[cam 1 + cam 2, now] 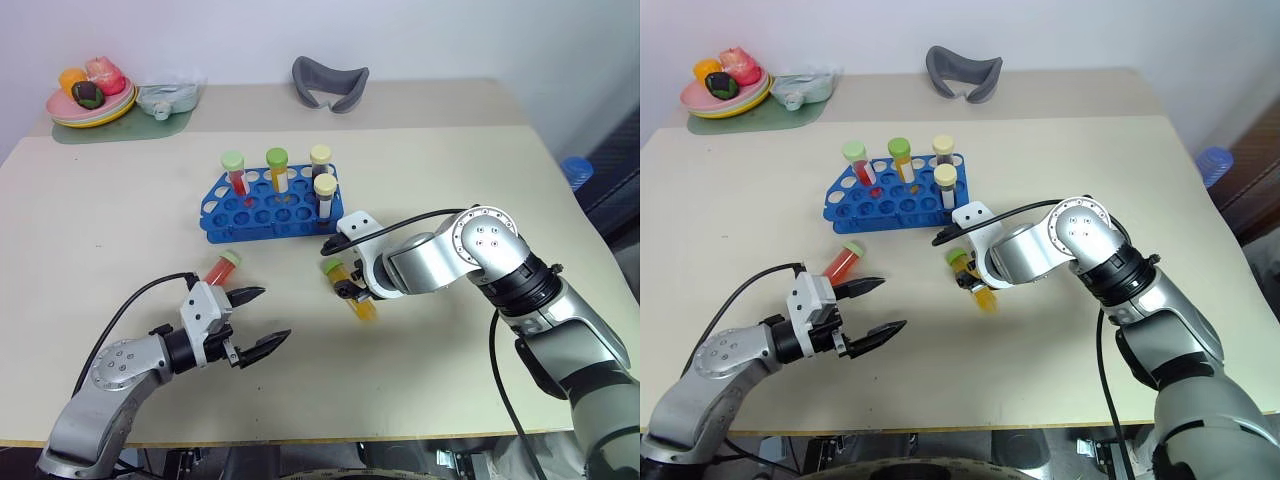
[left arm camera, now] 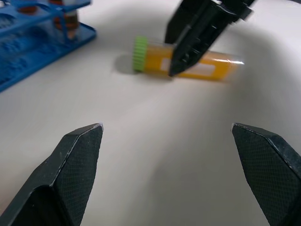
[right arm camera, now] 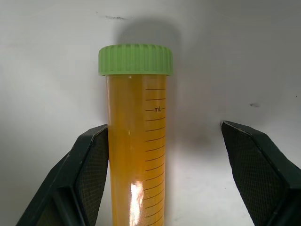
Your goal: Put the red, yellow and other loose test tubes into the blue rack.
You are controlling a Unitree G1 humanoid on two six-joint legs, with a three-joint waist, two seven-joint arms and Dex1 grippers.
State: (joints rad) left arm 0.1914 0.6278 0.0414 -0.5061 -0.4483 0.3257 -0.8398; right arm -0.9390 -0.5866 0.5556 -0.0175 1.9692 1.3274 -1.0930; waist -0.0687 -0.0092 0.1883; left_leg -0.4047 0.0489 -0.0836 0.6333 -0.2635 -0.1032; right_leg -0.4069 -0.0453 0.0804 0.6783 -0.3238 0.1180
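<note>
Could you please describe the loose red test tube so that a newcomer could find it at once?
Start at the blue rack mid-table, then look at the bare tabletop just in front of its left end. The red tube lies flat there by the left gripper, unlike the yellow tube lying under the right gripper.

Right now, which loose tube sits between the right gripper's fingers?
The yellow tube with the green cap, lying on the table between the open fingers of the right gripper. The red tube lies apart, near the left gripper.

The yellow tube (image 3: 136, 141) bears "mL" beside its scale marks, and a white label patch on its side.
</note>
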